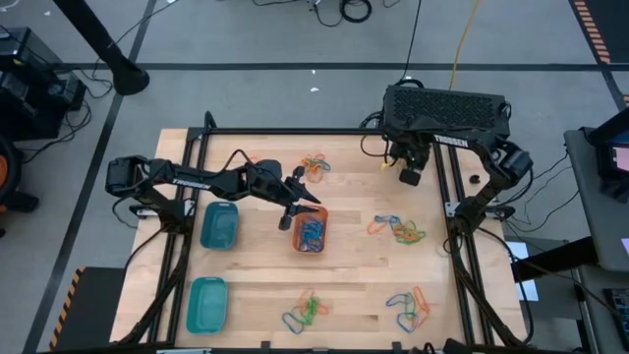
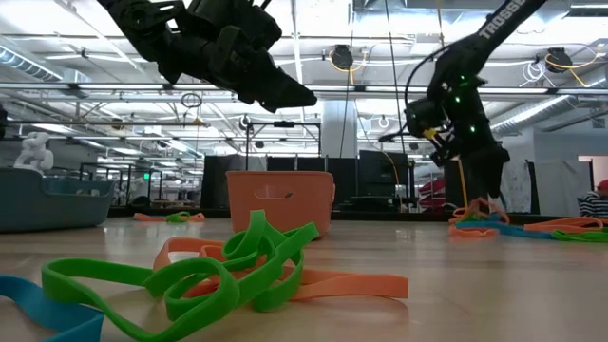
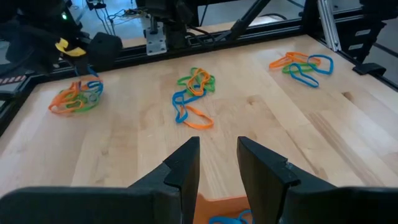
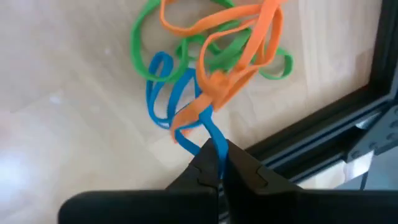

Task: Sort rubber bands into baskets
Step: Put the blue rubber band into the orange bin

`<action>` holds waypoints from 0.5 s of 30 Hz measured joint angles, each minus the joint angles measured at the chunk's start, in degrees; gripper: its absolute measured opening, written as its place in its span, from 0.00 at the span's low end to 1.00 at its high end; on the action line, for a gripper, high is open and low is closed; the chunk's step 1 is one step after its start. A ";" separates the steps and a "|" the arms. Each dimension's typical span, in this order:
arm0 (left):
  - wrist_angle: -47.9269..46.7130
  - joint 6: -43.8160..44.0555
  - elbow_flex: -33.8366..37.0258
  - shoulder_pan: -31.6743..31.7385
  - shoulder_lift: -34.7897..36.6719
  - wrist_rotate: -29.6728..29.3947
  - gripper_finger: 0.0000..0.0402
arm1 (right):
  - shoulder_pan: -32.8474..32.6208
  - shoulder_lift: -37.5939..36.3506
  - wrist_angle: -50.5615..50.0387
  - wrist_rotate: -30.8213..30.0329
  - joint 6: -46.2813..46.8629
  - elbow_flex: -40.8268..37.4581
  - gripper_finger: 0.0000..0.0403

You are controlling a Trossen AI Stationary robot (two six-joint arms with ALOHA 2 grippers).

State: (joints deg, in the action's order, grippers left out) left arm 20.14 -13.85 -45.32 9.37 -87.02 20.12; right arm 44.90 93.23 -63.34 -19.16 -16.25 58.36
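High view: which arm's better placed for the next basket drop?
Right, probably. The right gripper is shut on a blue rubber band from a pile, so it has something to deliver. The left gripper hangs open and empty above the orange basket.

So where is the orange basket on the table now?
In the high view, the orange basket sits near the table's middle, right of the upper teal basket. The left hand hovers open just above it, and blue rubber bands lie inside.
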 joint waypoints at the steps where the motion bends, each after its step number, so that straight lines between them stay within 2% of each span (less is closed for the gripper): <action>1: 0.01 -0.02 0.00 0.00 0.00 0.01 0.29 | -0.55 -0.06 -1.18 0.03 0.57 0.80 0.00; 10: 0.65 0.02 0.00 -0.27 0.00 0.02 0.29 | -7.52 -7.55 -5.80 0.43 4.95 8.54 0.00; 15: 4.33 0.04 0.00 -1.63 -0.87 0.04 0.29 | -12.67 -13.66 -2.00 6.02 6.29 9.65 0.00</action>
State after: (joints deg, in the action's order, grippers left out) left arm 24.47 -13.80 -45.32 7.73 -87.90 20.16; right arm 32.23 79.57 -65.33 -13.13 -9.96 68.01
